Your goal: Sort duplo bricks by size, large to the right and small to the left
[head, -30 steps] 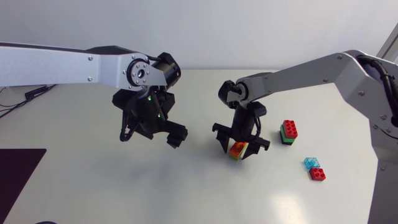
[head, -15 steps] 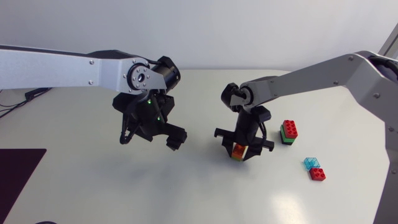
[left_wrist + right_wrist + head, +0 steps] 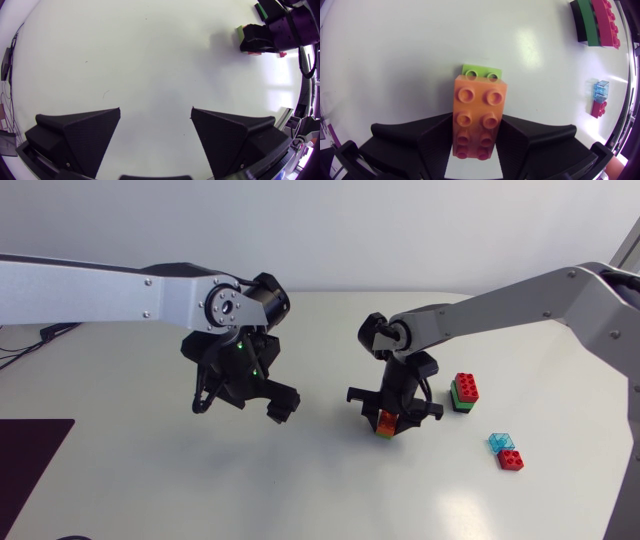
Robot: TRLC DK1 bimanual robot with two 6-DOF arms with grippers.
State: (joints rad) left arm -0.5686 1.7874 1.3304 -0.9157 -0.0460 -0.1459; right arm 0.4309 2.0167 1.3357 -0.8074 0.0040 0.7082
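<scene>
A long orange brick [image 3: 475, 117] lies stacked on a light-green brick [image 3: 481, 72] near the table's middle. My right gripper [image 3: 476, 145] stands over it, and both fingers press the orange brick's long sides. In the head view this gripper [image 3: 388, 423] points straight down at the stack [image 3: 385, 423]. My left gripper [image 3: 245, 395] hovers above the table to the left of it, open with nothing between its fingers [image 3: 80, 132]. From the left wrist view the right gripper [image 3: 260, 40] shows far ahead.
A red, green and black brick stack [image 3: 464, 392] stands to the right of the right gripper. Nearer the front right lie a small clear-blue brick [image 3: 501, 443] and a small red brick [image 3: 511, 459]. A dark mat [image 3: 30, 465] covers the front-left corner.
The right gripper's fingers have drawn in from wide apart until they touch the orange brick. The left arm has hardly moved.
</scene>
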